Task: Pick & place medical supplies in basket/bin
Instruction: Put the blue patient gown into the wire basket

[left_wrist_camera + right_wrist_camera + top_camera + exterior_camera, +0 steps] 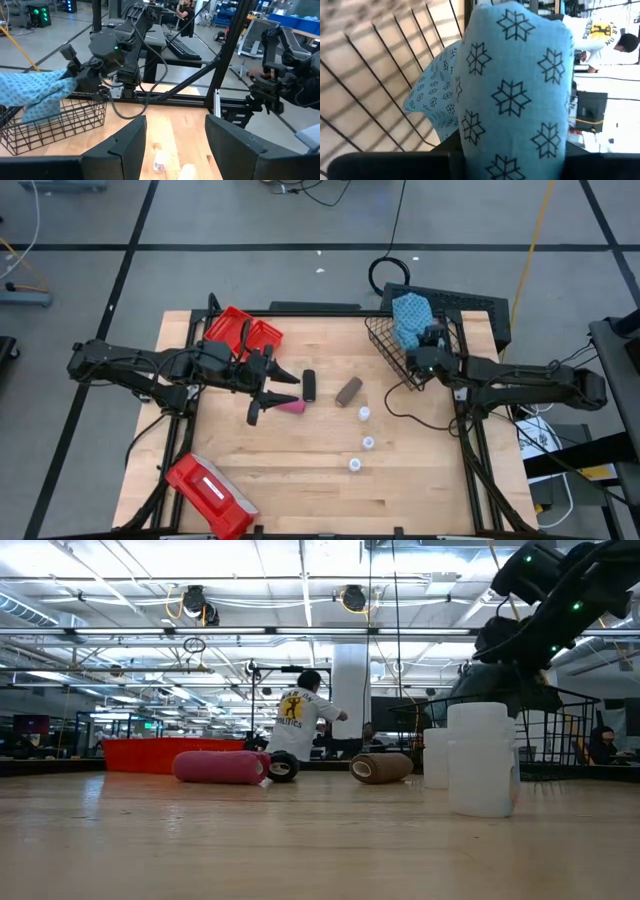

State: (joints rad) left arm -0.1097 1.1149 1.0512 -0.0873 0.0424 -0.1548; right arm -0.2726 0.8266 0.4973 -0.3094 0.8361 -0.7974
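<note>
The blue patterned cloth pad point(410, 318) sits in my right gripper point(430, 343), which is shut on it over the black wire-mesh basket point(392, 350) at the table's far right. My left gripper point(270, 395) is open above the table's middle left, its fingers held well above the pink roll point(292, 407) without touching it. The black roll point(309, 385) and brown roll point(348, 390) lie on their sides beside it. Three white bottles point(365, 414) stand in a row nearer. The red two-compartment bin point(243, 330) sits at the far left. My right gripper pinches the blue pad between its two fingers, which close on one end of the pad point(510, 150). The arm reaches in from the table's right. The pad's free end point(30, 97) lies over the basket's rim point(55, 107) and hangs into it.
A flat red case with a white label point(210, 492) lies at the near left corner. A dark keyboard-like item point(470, 305) sits behind the basket. A loose cable point(415, 415) trails on the wood near the right arm. People work in the room beyond.
</note>
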